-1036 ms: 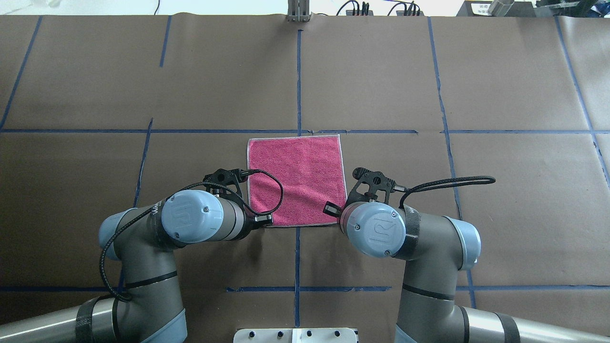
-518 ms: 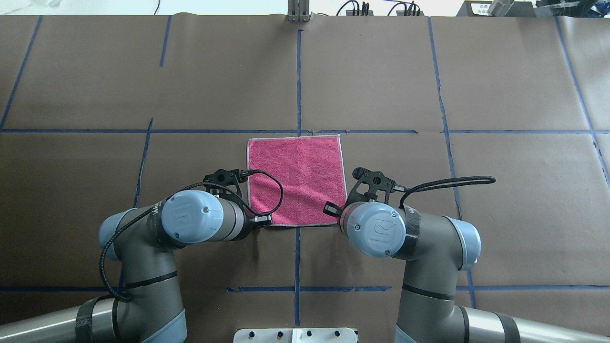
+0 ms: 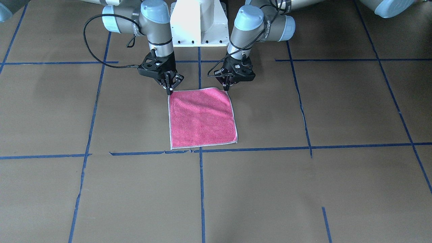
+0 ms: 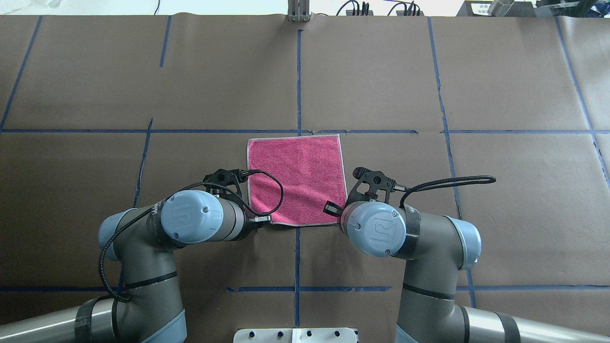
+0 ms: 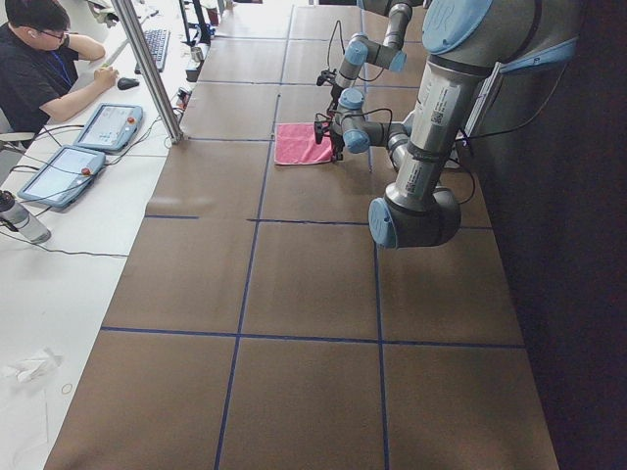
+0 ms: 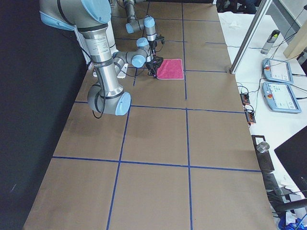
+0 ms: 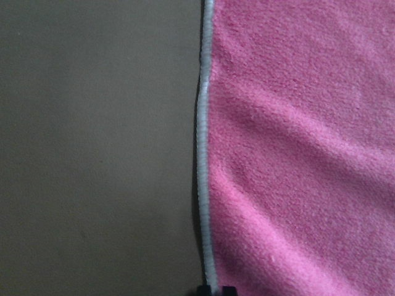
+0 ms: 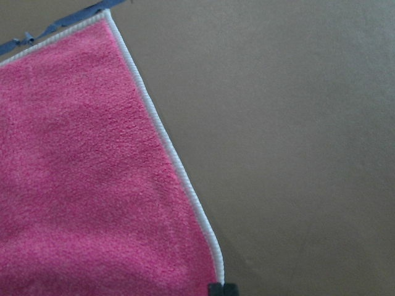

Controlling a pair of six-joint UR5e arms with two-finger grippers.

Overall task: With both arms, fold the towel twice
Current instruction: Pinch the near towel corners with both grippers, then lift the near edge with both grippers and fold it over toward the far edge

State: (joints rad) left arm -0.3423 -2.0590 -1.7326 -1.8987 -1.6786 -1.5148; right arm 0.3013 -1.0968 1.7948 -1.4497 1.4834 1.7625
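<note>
The towel [image 3: 201,116] lies flat, pink face up, in the middle of the brown table; it also shows in the overhead view [image 4: 298,178]. Both grippers point straight down at its two corners nearest the robot. My left gripper [image 3: 225,88] is pinched shut on one near corner; its wrist view shows the whitish border [image 7: 203,185] running between its tips. My right gripper [image 3: 169,91] is pinched shut on the other near corner, which shows in its wrist view [image 8: 216,265]. In the overhead view the wrists partly hide both grippers.
The white pedestal base [image 3: 199,23] stands just behind the grippers. Blue tape lines [image 3: 256,148] cross the brown paper cover. An operator [image 5: 39,59] sits beyond the table's far edge with tablets [image 5: 108,125] and a metal post [image 5: 147,69].
Almost nothing: the towel's near edge by the left gripper has drawn up very slightly. Both arms stay where they were.
</note>
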